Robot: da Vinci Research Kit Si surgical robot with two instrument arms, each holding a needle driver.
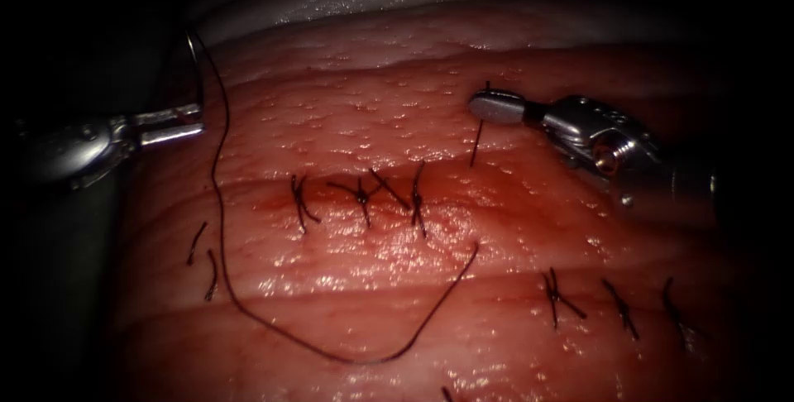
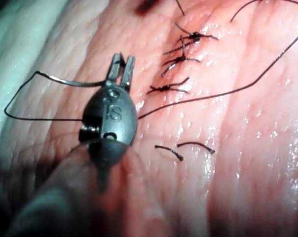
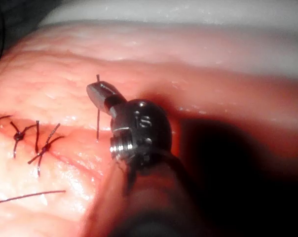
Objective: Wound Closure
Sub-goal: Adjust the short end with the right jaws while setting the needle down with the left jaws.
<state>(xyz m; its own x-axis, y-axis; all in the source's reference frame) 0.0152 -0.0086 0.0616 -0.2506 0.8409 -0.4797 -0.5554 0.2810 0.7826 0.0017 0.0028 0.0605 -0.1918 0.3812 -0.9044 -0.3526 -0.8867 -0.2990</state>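
Left jaws on needle [image 1: 196,63], right jaws on thread [image 1: 477,139]

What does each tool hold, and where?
Left tool: the needle, near its point. Right tool: the thread, just above the tissue.

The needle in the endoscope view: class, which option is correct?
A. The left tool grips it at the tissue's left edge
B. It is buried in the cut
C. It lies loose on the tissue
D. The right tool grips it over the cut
A: the left tool has its jaws shut on the needle at the tissue's left edge, clear of the tissue, while the right tool grips a short thread end.
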